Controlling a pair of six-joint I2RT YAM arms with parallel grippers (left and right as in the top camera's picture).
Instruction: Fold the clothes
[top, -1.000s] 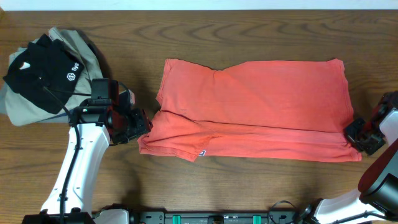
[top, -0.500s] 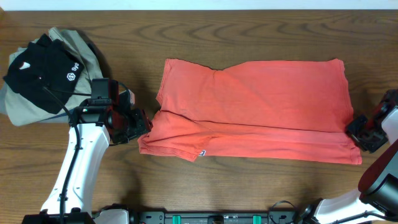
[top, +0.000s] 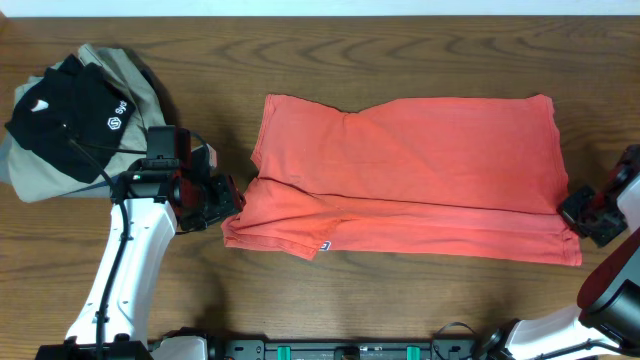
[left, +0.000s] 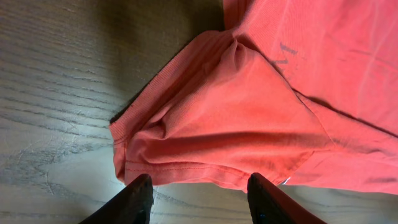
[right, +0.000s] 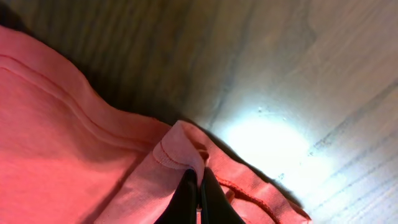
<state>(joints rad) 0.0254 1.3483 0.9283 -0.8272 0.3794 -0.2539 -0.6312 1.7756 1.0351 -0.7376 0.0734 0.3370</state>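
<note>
I'm seeing right pincer pinching T-shirt hem corner; left pincer hanging spread just beside sleeve edge.

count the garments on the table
3: coral-red T-shirt spread in the centre; black garment lying on a khaki-grey garment at far left. More may hide under that pile.

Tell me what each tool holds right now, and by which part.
The right tool pinches the T-shirt by a folded hem edge near its corner. The left tool is open, holding nothing.
</note>
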